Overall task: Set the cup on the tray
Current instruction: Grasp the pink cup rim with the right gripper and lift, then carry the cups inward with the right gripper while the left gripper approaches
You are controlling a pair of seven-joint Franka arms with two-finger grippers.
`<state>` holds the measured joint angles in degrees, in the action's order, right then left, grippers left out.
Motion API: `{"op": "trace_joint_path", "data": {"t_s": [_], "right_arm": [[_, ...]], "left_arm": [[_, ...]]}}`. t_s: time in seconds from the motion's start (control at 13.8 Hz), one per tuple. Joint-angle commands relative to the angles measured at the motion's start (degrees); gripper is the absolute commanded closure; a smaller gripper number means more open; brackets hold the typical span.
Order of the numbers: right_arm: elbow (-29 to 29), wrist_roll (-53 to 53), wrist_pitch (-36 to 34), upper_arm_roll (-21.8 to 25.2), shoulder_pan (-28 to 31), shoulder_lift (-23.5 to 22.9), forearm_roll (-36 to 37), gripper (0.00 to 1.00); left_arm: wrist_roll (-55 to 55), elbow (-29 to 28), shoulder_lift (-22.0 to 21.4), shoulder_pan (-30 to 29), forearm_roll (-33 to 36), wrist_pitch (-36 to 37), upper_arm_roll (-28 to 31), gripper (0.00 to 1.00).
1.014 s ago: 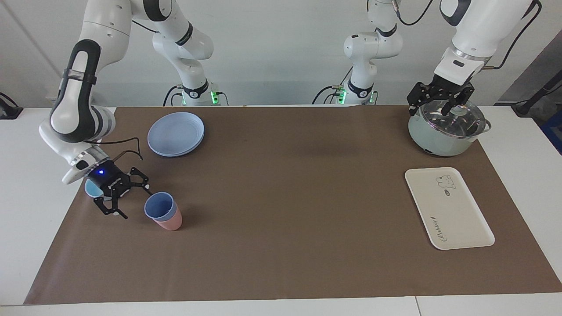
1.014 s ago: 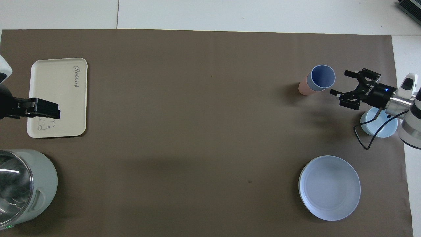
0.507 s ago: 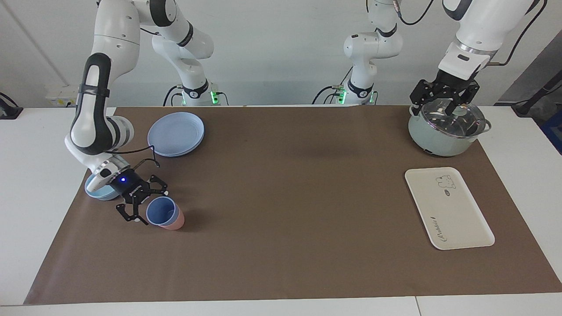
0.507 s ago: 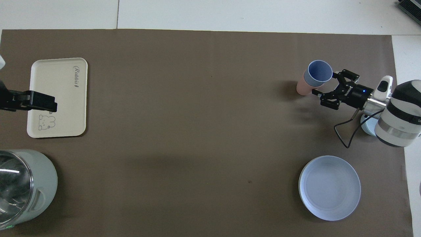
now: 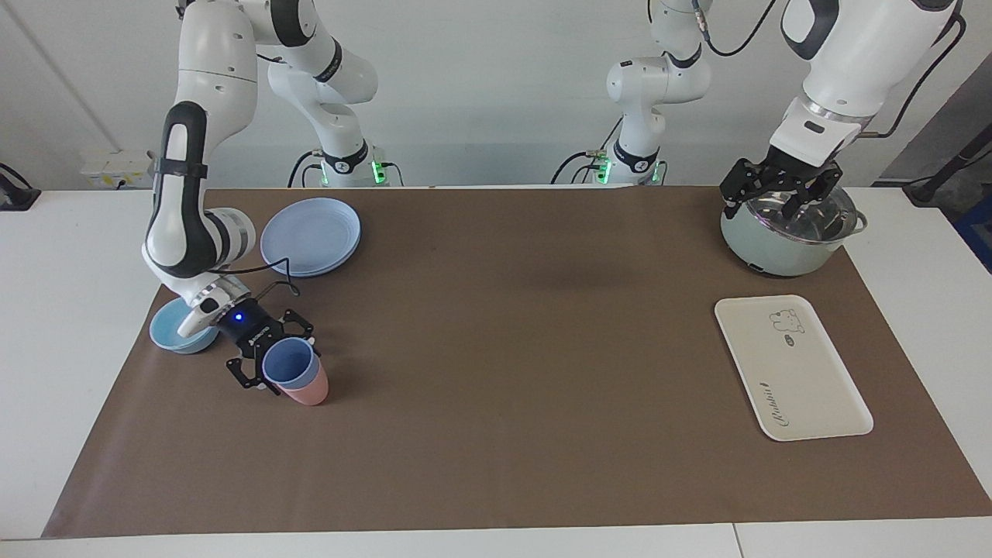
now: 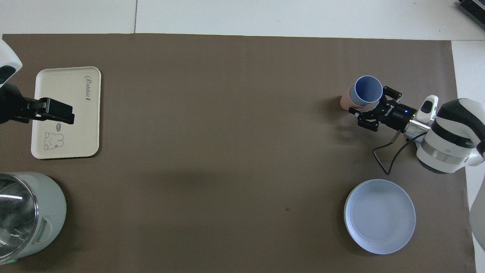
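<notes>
Two high cameras, half a turn apart, share the table (image 5: 496, 465).

A white worktop (image 5: 914, 256) fills the scene, made of panels whose seams show along its near edge. A large brown mat (image 5: 511, 372) covers most of it, leaving white margins at both ends. At the far edge rises a plain pale wall (image 5: 480, 85), evenly lit with soft shadows. A wall socket plate (image 5: 108, 163) sits low on the wall at the left, and dark cables (image 5: 942, 167) trail at the right edge.
</notes>
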<state>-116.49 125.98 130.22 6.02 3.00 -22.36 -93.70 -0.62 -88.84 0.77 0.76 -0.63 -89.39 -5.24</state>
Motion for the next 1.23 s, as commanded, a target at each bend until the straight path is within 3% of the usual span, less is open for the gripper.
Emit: {"op": "trace_joint_path", "data": {"t_s": [0.0,0.07,0.14,0.36,0.58,0.72,0.94,1.16], "right_arm": [[-1.3,2.4,2.5,-0.1,-1.9,0.8,-3.9,0.0],[-1.1,2.9,2.5,-0.1,-1.9,0.8,-4.0,0.46],[-1.0,3.4,2.5,-0.1,-1.8,0.8,-4.1,0.99],[-0.6,1.7,4.6,0.0,-2.2,2.5,-4.6,1.0],[0.2,-10.1,15.7,0.0,-7.7,7.7,2.8,1.0],[0.4,-20.0,19.7,0.1,-10.4,10.2,14.2,1.0],[2.1,-34.4,19.0,0.1,-10.5,12.1,34.9,1.0],[4.8,-51.8,14.4,0.1,-10.5,13.7,56.0,1.0]], "left_arm": [[0.3,-0.6,-0.5,1.1,1.0,1.1,0.5,0.0],[0.3,-0.7,-0.5,1.1,1.0,1.1,0.5,0.0],[-0.1,-0.7,-0.6,1.1,1.0,1.2,0.5,0.0],[-0.2,-2.0,-1.2,1.0,1.0,1.2,0.4,0.0],[-0.2,-2.0,-1.2,1.1,0.9,0.8,0.4,0.0],[-0.4,-1.9,-1.2,1.1,0.9,0.5,0.5,0.0],[-0.2,-2.7,-1.5,1.1,0.5,-0.2,0.2,0.0],[-5.2,-6.3,-2.7,1.1,-12.1,-6.0,0.2,0.0]]}}
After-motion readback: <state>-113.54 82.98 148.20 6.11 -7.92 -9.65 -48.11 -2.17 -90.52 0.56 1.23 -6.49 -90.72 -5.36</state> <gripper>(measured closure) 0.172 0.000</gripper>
